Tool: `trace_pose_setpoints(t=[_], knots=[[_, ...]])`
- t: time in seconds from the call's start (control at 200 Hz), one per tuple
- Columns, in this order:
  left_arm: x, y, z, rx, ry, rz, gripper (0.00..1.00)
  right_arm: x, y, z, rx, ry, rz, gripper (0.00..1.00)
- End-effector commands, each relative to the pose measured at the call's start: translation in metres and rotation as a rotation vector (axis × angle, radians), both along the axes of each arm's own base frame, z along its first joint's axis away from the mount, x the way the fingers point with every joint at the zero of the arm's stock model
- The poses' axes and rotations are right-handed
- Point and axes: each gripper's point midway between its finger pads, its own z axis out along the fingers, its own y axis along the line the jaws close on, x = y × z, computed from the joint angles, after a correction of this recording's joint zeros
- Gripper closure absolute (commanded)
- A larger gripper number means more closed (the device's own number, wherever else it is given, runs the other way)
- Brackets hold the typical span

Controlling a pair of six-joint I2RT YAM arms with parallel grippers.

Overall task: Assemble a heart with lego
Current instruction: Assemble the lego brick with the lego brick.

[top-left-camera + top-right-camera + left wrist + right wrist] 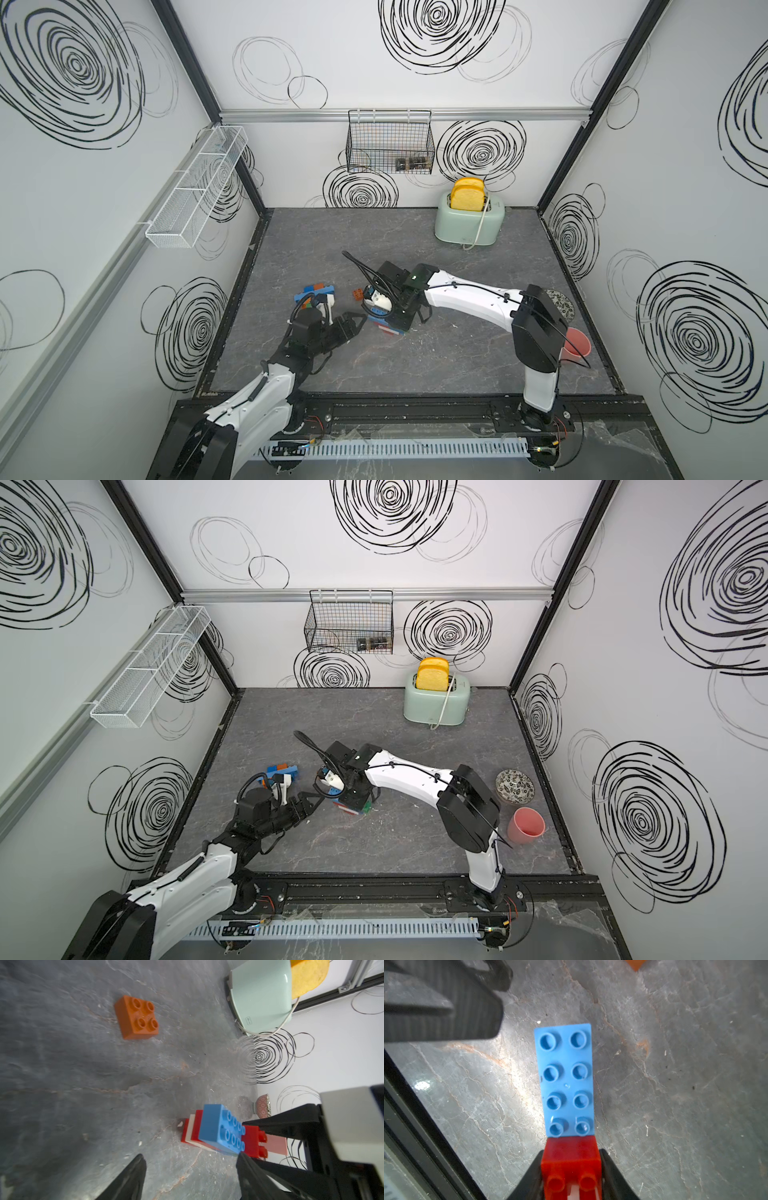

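Note:
A lego stack (390, 329) of red, white and blue layers stands mid-table in both top views. Its top blue eight-stud brick (565, 1078) juts out beside a red brick (570, 1155). My right gripper (570, 1153) reaches down onto the stack, and its jaws lie against both sides of the red brick. To the left of the stack my left gripper (358, 328) is open with nothing between its fingers (137, 1167). A loose orange brick (136, 1018) lies on the table beyond the stack. A pile of blue and orange bricks (311, 291) lies behind the left wrist.
A mint toaster (469, 220) holding bread stands at the back right. A pink cup (525, 825) and a patterned bowl (515, 786) sit at the right, by the right arm. A black wire basket (390, 141) and a white rack (195, 187) hang on the walls.

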Motion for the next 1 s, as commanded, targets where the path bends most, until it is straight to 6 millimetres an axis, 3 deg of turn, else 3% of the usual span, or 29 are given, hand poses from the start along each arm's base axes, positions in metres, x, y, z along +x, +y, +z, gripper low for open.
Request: trace_pose_setpoints(t=[0.0, 0.35, 0.47, 0.67, 0.781, 0.996], knots=[[0.008, 0.005, 0.009, 0.036, -0.024, 0.004, 0.24, -0.004, -0.002, 0.004, -0.014, 0.022, 0.012, 0.52], [0.03, 0.013, 0.012, 0.106, -0.034, 0.031, 0.23, 0.002, 0.006, 0.03, 0.06, -0.027, 0.006, 0.43], [0.042, 0.015, 0.013, 0.156, -0.035, 0.033, 0.24, 0.011, 0.012, 0.058, 0.165, -0.081, -0.029, 0.41], [0.065, 0.018, 0.015, 0.26, -0.04, 0.033, 0.24, 0.011, 0.016, 0.107, 0.354, -0.114, -0.048, 0.4], [0.078, 0.021, 0.012, 0.343, -0.03, 0.036, 0.25, 0.016, 0.004, 0.125, 0.445, -0.124, -0.122, 0.4], [0.098, 0.017, 0.003, 0.48, -0.002, 0.018, 0.27, 0.021, -0.042, 0.14, 0.619, -0.154, -0.28, 0.41]])
